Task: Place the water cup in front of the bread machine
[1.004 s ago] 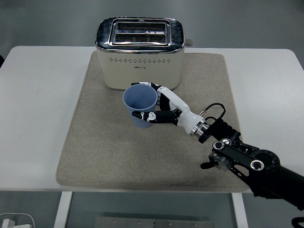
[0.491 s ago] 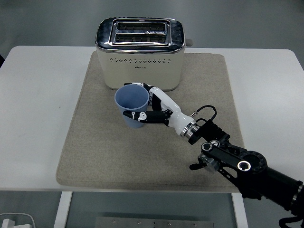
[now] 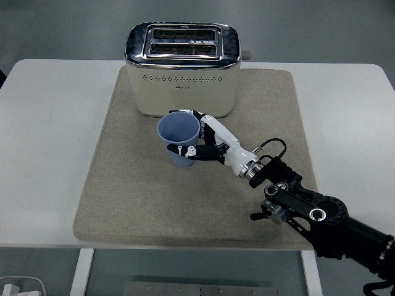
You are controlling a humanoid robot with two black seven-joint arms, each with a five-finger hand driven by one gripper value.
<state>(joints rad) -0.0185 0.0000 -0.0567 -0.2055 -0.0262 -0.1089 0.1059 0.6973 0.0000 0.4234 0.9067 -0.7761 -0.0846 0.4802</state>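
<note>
A blue water cup stands upright on the beige mat, just in front of the cream bread machine with its chrome top and two slots. My right hand, white with black joints, wraps the cup's right side, thumb across its front and fingers behind it. The black right arm reaches in from the lower right corner. No left arm shows in the head view.
The mat covers the middle of the white table. The bread machine sits at the mat's back edge, its lever knob sticking out on the right. The table's near edge runs along the bottom.
The cup and my right hand swung left by half a second ago, then came back a little to the right; the cup now sits slightly nearer the bread machine's front centre.
</note>
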